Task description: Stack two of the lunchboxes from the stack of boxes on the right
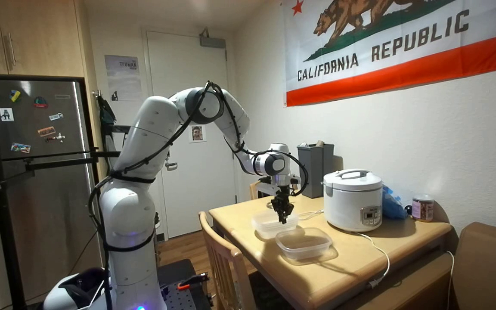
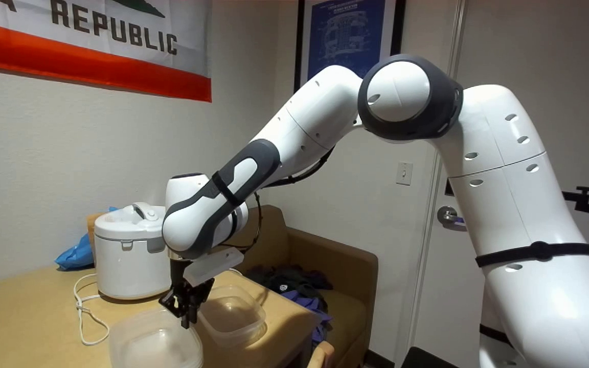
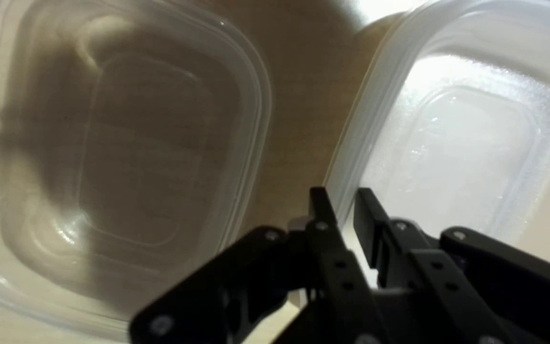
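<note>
A short nested stack of translucent whitish plastic lunchboxes (image 1: 266, 228), rectangular with rounded corners, is set near the edge of the pale wooden desk (image 1: 308, 280) that is lined by a light wooden chair (image 1: 218, 236). A single shallow translucent lunchbox (image 1: 303, 252) is placed upright just beside it, nearer the corner seen foremost in an exterior view; in the wrist view the two are separated by a strip of desk. The black two-fingered jaws, carried by the white jointed arm (image 1: 140, 137), are directed downward at the stack and set slightly apart. The stack's wall facing the single lunchbox is seen in the gap; whether it is touched cannot be told. Toward the edge nearest the wall (image 1: 403, 146), a white domed rice cooker (image 1: 347, 209) is placed.
</note>
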Controlling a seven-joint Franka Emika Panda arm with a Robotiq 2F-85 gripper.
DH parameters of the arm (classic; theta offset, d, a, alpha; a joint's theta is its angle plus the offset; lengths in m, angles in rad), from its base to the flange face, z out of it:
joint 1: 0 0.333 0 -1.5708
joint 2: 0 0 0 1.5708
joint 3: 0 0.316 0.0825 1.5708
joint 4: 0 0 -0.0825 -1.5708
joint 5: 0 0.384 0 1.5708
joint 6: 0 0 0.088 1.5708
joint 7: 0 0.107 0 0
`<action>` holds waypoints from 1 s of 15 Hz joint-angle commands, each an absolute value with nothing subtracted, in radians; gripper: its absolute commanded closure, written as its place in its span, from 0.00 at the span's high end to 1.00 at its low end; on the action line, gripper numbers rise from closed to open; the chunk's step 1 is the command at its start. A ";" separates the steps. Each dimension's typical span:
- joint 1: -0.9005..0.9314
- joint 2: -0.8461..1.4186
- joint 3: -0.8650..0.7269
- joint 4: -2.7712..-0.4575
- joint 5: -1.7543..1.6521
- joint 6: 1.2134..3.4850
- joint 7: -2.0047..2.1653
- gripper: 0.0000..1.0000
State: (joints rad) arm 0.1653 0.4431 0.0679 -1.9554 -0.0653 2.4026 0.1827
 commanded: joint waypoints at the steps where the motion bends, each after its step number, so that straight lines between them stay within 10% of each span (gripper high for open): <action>1: 0.172 0.424 0.060 -1.963 -0.070 2.377 0.189 0.00; 15: 0.185 0.335 0.054 -1.991 -0.091 2.321 0.220 0.02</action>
